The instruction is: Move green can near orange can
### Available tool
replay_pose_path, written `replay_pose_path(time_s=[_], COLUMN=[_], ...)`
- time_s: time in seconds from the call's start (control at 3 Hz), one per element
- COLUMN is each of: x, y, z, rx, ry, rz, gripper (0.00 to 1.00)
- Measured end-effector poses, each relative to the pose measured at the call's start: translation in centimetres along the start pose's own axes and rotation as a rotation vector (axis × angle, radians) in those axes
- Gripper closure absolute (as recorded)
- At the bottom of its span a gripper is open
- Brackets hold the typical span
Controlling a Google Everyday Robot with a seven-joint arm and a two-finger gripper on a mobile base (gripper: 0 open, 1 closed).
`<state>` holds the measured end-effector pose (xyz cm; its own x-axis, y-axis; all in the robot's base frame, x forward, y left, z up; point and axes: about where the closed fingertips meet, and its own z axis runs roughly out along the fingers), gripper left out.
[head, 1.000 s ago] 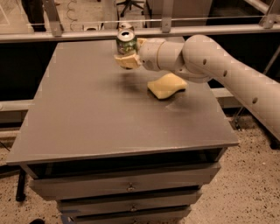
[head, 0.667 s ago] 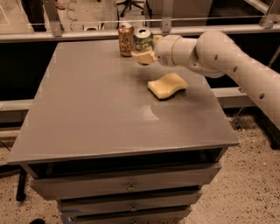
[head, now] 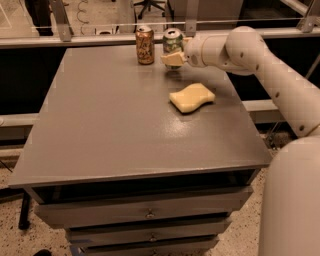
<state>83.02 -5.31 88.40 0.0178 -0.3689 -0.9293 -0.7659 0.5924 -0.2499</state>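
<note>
I read this as a robotics lab or office test bay. Grey counter [head: 110,120] on a stack of metal drawers [head: 150,214]; speckled hard floor [head: 242,235] at 5 o'clock; railed glass partition [head: 100,25] at 12, with a swivel-chair base [head: 150,6] beyond it. My claw [head: 173,57] is at the counter's 1 o'clock, closed round the green can [head: 173,40].

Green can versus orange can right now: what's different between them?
The green can has a green-and-white label; the orange can is orange-brown. The gripper, at the far edge of the table, is shut on the green can; the orange can stands free beside it. Both are upright, same-sized and silver-topped.
</note>
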Motion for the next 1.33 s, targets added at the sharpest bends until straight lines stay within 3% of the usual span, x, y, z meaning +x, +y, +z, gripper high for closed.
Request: replay_pose_path(time_s=[0.33, 0.67, 1.33], x=[0.1, 0.2, 0.5], y=[-1.1, -0.9, -0.5], z=[3.3, 5.6, 6.7], rx=[-0.041, -0.083, -0.117], ry=[-0.015, -0.028, -0.028], rz=[0.038, 0.087, 0.14], gripper=[1.0, 0.84, 0.38])
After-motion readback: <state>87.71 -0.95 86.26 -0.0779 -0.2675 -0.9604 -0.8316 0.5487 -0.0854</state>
